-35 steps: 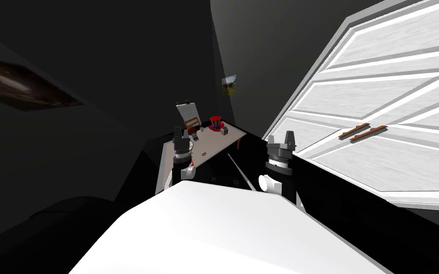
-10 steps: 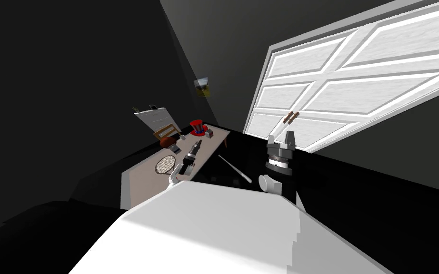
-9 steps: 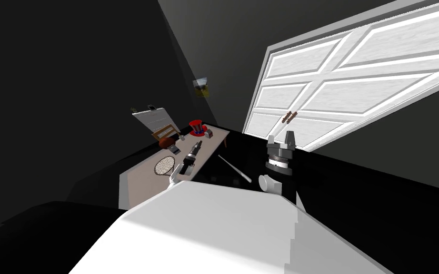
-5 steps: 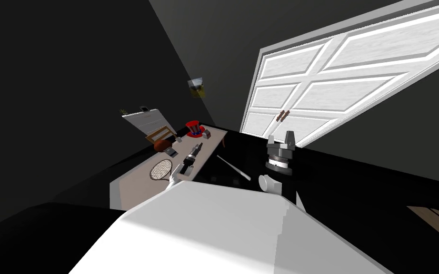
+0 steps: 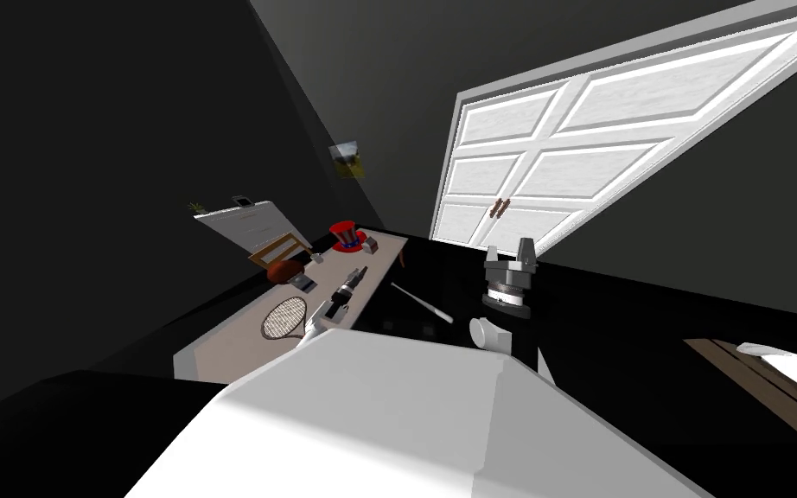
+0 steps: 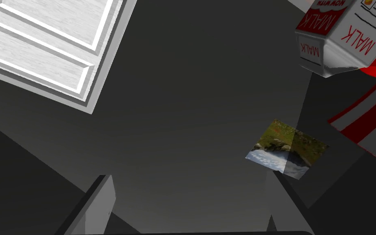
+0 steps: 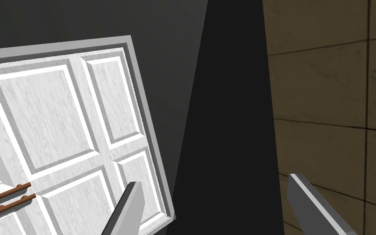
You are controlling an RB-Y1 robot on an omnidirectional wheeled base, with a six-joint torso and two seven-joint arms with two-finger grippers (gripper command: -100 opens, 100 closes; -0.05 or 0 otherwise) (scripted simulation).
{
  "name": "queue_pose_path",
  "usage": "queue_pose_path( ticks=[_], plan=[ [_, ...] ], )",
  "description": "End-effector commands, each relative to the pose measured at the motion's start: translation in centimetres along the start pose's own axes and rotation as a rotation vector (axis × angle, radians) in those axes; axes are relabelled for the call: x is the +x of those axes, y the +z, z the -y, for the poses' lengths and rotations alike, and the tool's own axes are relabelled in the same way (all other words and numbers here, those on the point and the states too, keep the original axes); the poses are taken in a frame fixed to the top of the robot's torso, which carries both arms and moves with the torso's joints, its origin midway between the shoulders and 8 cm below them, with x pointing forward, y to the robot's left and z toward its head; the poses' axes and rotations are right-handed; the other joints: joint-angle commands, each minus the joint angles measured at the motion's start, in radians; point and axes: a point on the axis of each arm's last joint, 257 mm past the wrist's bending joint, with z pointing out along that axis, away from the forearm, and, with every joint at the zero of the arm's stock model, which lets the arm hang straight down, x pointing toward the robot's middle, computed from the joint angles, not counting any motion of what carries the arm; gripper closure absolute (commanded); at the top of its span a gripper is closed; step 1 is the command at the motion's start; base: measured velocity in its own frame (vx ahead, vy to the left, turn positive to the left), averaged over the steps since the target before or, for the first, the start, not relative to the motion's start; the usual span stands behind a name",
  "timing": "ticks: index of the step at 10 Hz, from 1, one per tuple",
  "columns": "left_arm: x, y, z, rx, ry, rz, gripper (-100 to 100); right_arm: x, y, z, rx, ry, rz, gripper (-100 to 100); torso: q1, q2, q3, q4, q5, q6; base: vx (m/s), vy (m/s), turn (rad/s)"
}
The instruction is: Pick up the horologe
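A pale table [image 5: 232, 341] stands against the dark wall to my left front. A small dark and grey boxy thing [image 5: 303, 282], possibly the horologe, lies on it beside a brown ball [image 5: 282, 271]; I cannot make out a dial. My left gripper [image 5: 359, 274] reaches low over the table's near edge, to the right of that thing. It is open [image 6: 187, 212] and holds nothing, pointing toward a milk carton [image 6: 338, 36] and a red, white-striped hat [image 6: 366, 126]. My right gripper [image 5: 509, 251] is raised off the table, open [image 7: 220, 212] and holding nothing.
On the table also lie a racket [image 5: 284, 318], a wooden frame [image 5: 274, 249] and a leaning white board [image 5: 245, 223]. A white stick [image 5: 423, 303] lies on the black area beside the table. A white double door [image 5: 544, 164] stands ahead; wooden planks [image 5: 760, 380] are at right.
I have turned and moved: the table has slid left and lower in view and the door has receded. Since 3.5 s ago my left arm has stretched forward over the table.
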Motion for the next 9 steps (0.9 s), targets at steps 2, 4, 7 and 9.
queue_pose_path(
  ticks=[2, 4, 7, 9],
  plan=[
    [2.4, -1.2, -2.8, -0.051, 0.042, -0.074, -100, 0.0, 0.0, 0.0, 0.0, 0.0, 0.0, 0, 0.001, 0.001, 0.0, 0.0, 0.0, 0.0, -0.024, 0.048, -0.167],
    [4.5, -2.4, -5.2, -0.083, 0.101, -0.149, -100, 0.0, 0.0, 0.0, 0.0, 0.0, 0.0, 0, 0.0, 0.001, 0.0, 0.0, 0.0, 0.0, -0.023, 0.038, -0.229],
    [6.1, -3.7, -7.1, -0.113, 0.122, -0.199, -100, 0.0, 0.0, 0.0, 0.0, 0.0, 0.0, 0, -0.001, 0.0, 0.0, 0.0, 0.0, -0.001, -0.019, 0.025, -0.059],
    [7.3, -4.7, -8.4, -0.131, 0.146, -0.241, -100, 0.0, 0.0, 0.0, 0.0, 0.0, 0.0, 0, 0.0, 0.0, 0.0, 0.0, 0.0, -0.001, -0.024, 0.033, -0.133]
  ],
)
